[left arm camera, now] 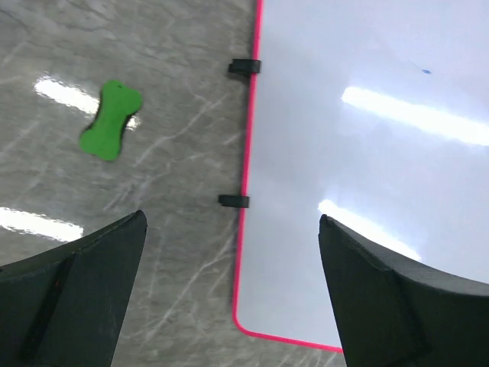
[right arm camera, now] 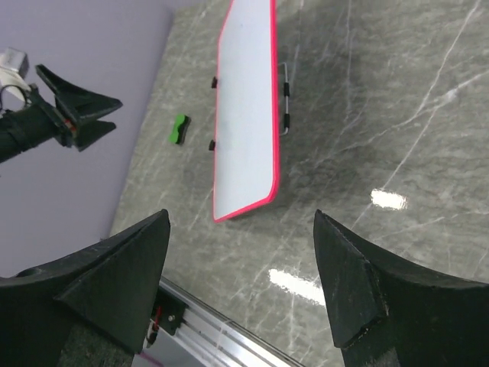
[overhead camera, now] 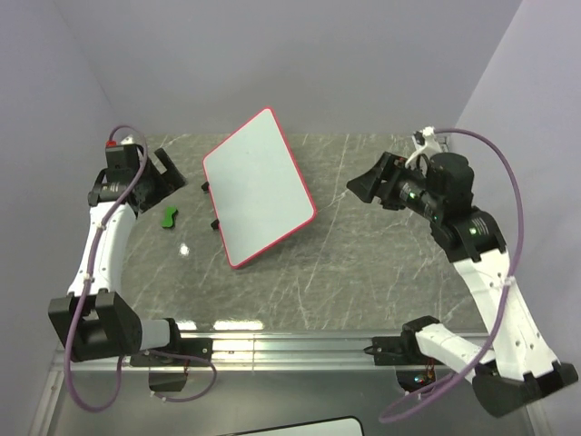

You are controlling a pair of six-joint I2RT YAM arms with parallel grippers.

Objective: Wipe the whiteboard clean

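The whiteboard (overhead camera: 259, 186) lies tilted at mid-table, white with a red-pink frame and two black clips (left arm camera: 244, 67) on its left edge. It looks almost clean; a tiny blue mark (left arm camera: 425, 72) shows in the left wrist view. A small green eraser (overhead camera: 169, 216) lies on the table left of the board. My left gripper (overhead camera: 172, 174) is open and empty, above the table beside the board's left edge (left arm camera: 231, 290), with the eraser (left arm camera: 111, 130) just in front of it, nearer the arm bases. My right gripper (overhead camera: 359, 186) is open and empty, held high to the right of the board (right arm camera: 246, 107).
The table is grey marble (overhead camera: 363, 263). A thin wire stand (right arm camera: 286, 99) sticks out along the board's right side. A metal rail (overhead camera: 290, 345) runs along the near edge by the arm bases. Purple-grey walls close in the back and sides.
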